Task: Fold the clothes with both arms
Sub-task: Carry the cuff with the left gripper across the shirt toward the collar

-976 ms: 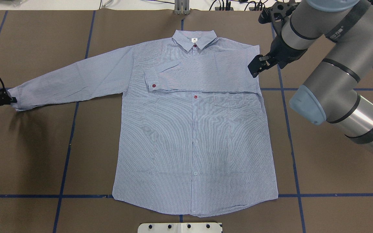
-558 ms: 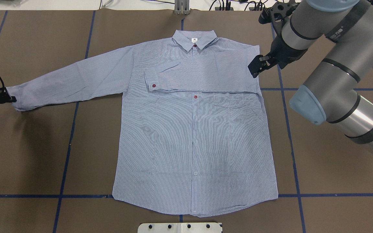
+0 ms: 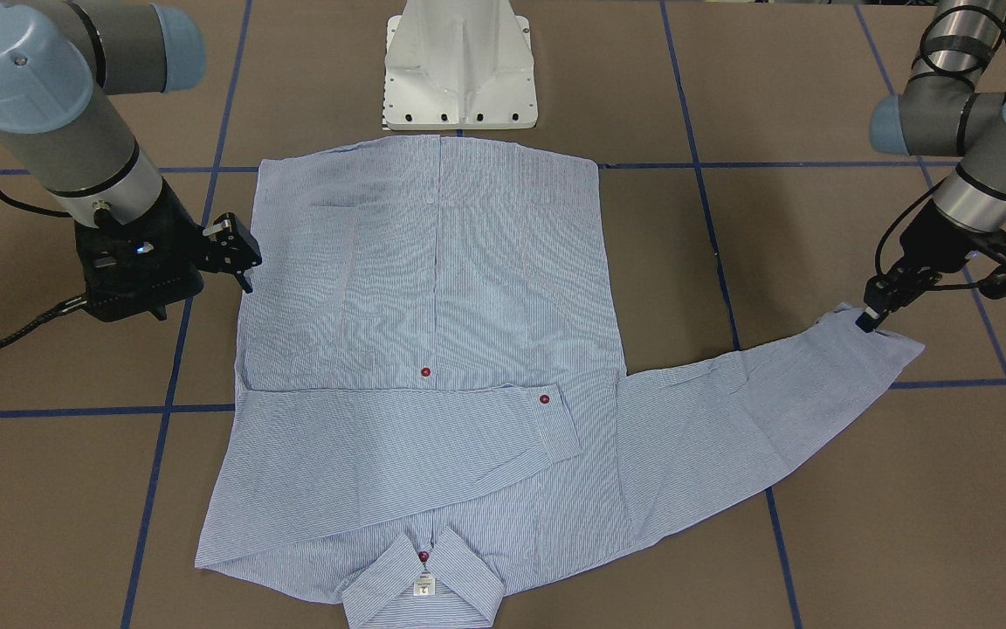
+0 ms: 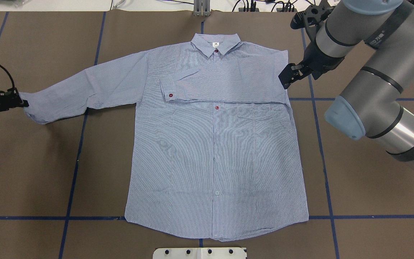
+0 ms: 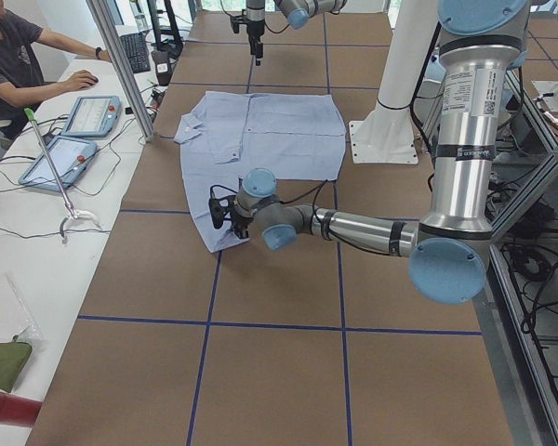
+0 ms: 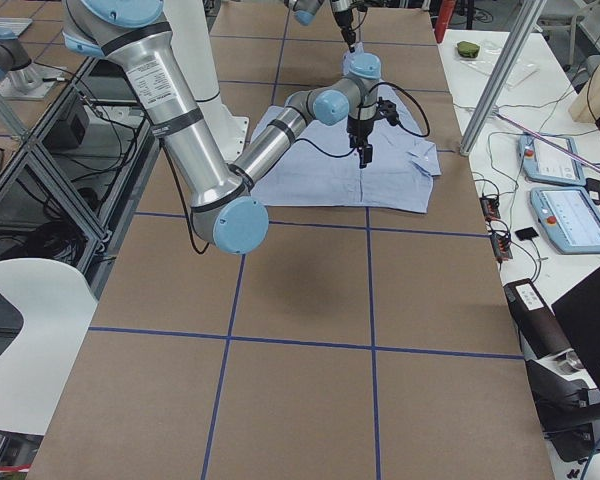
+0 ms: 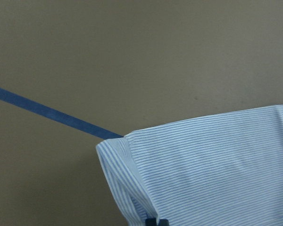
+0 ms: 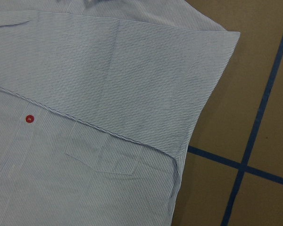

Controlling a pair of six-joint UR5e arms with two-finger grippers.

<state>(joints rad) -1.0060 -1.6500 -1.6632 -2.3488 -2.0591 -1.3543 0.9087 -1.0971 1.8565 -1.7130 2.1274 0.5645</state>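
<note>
Since then, left fingers [image 4: 17, 103] pulled the sleeve [image 4: 84, 86] inward.

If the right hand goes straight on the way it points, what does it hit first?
Probably the shirt, at the folded sleeve's outer edge; the right hand is well above it.

On my screens the shirt [image 4: 214, 144] reads as thin woven cloth, matt and soft, lightly creased, with small glossy red buttons [image 4: 217, 107]. The table cover [image 4: 354, 187] looks like dull brown paper or card, crossed by smooth blue tape [image 4: 372, 217]. The right arm [image 4: 408, 129] shows satin metal tubing with a sheen and smooth light-blue caps that look plastic. The right gripper [image 4: 285, 77] is matt black.
</note>
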